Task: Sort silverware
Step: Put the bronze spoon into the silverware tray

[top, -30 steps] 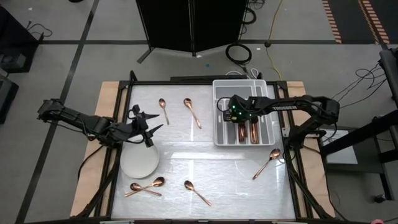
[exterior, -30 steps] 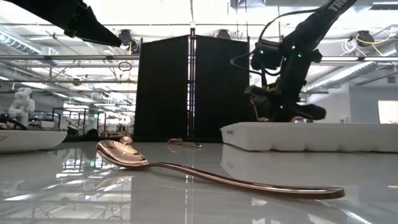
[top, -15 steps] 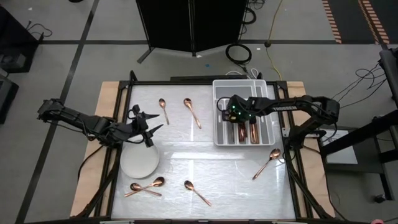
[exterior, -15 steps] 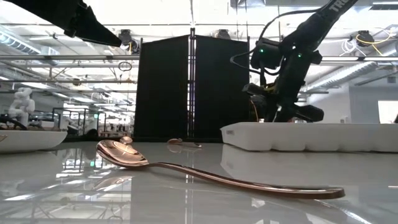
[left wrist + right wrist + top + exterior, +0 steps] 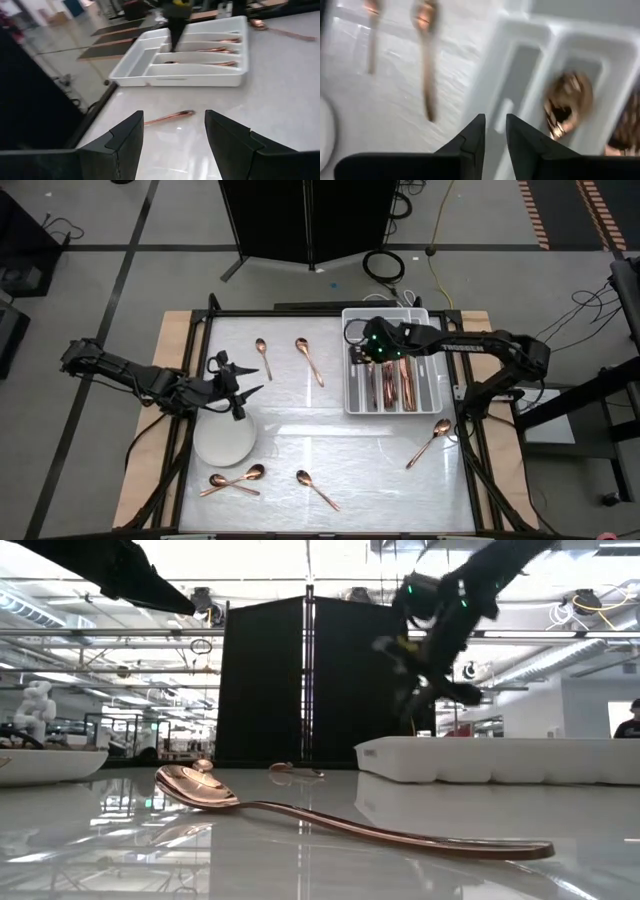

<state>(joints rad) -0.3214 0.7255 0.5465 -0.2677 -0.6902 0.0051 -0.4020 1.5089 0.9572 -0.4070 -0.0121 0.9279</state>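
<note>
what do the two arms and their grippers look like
Both arms are dark, slim and jointed. The left gripper ends in two pointed black fingers, angular and faceted up close. The right gripper carries small green lights on its wrist and has matching black fingers.

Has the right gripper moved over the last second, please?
Yes. The right gripper has pulled back toward the tray's far end in the high view, and in the low view it now hangs higher above the tray's rim, empty.

Motion-blurred silverware inside the tray compartments.
</note>
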